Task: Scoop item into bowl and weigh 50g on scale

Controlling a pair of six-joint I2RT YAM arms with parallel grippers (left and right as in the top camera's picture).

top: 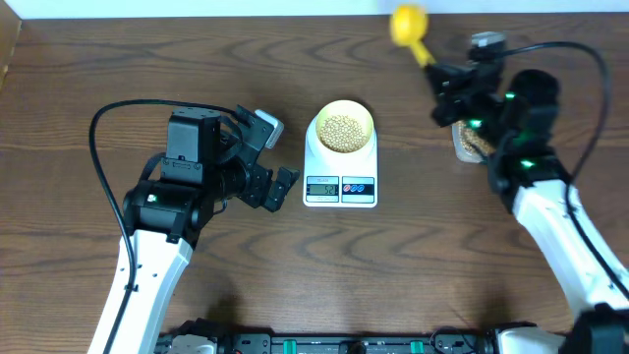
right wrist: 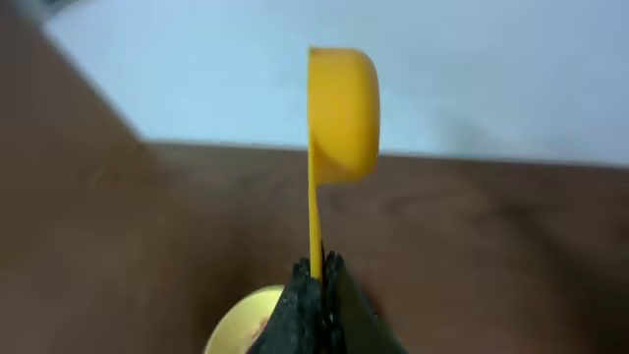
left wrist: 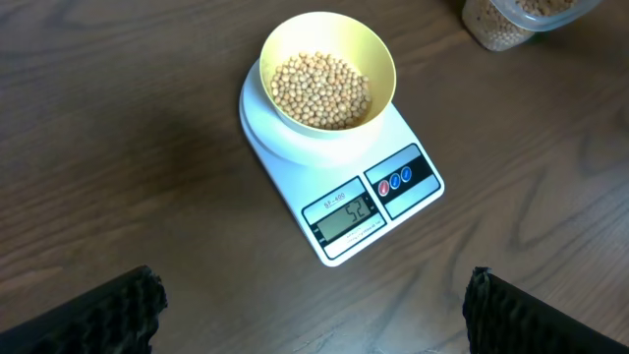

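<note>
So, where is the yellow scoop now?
Overhead view: the scoop is at the back edge, a little right of centre, held by its handle in the shut right gripper, beyond the bowl.

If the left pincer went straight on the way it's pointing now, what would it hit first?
Most likely the display end of the white kitchen scale, centred ahead of the open left pincer. The bowl of beans sits behind that. Depth is unclear, so the tabletop could come first.
</note>
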